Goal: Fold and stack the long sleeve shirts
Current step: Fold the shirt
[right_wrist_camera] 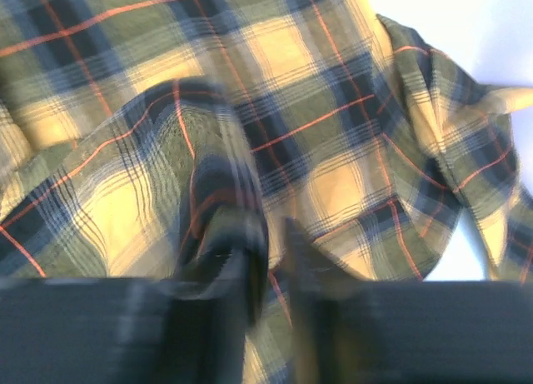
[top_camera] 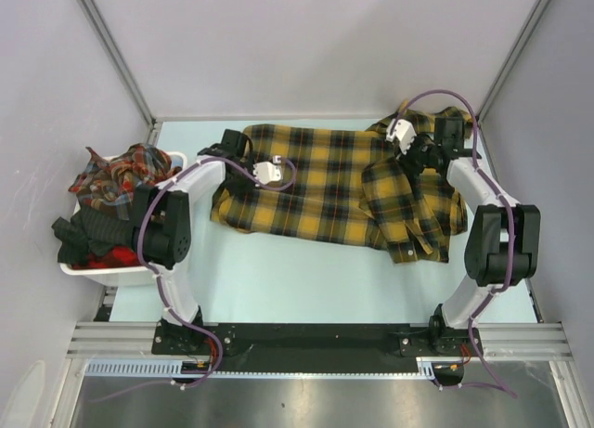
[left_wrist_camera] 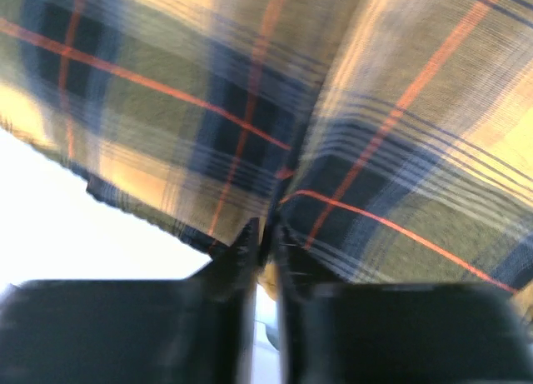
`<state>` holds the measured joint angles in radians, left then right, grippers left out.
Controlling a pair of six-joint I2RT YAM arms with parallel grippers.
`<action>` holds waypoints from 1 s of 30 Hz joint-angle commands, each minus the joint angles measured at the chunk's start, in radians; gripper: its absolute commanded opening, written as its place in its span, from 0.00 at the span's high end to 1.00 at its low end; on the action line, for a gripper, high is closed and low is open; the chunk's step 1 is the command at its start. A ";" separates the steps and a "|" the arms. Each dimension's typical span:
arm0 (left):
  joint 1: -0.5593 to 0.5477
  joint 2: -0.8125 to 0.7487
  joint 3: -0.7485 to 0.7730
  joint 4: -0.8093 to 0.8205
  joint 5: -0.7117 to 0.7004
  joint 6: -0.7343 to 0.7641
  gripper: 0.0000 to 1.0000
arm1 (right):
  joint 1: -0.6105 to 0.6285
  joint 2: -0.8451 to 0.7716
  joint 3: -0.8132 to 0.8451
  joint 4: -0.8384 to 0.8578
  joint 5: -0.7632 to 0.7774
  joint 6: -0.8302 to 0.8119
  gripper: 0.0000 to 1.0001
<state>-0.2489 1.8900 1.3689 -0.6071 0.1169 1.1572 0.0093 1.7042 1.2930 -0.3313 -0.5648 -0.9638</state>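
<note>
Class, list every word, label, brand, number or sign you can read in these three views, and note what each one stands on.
None: no text can be read in any view.
Yellow shirt: plaid pattern only, no tag or label showing.
Red shirts and bin: no print visible.
Both wrist views: blurred, showing only plaid cloth and dark fingers.
</note>
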 commanded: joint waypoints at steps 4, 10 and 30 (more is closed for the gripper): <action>0.089 -0.107 0.067 -0.092 0.122 -0.269 0.49 | -0.061 -0.047 0.124 -0.214 0.106 -0.005 0.28; 0.100 -0.322 -0.120 -0.158 0.194 -0.482 0.32 | -0.092 -0.234 0.088 -0.455 0.111 0.005 0.15; 0.112 -0.350 -0.363 -0.062 0.021 -1.016 0.44 | 0.707 -0.209 -0.379 0.072 0.434 0.369 0.40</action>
<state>-0.1425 1.5154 1.0313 -0.7116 0.1844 0.2306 0.6468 1.4456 0.9115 -0.4343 -0.2184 -0.6521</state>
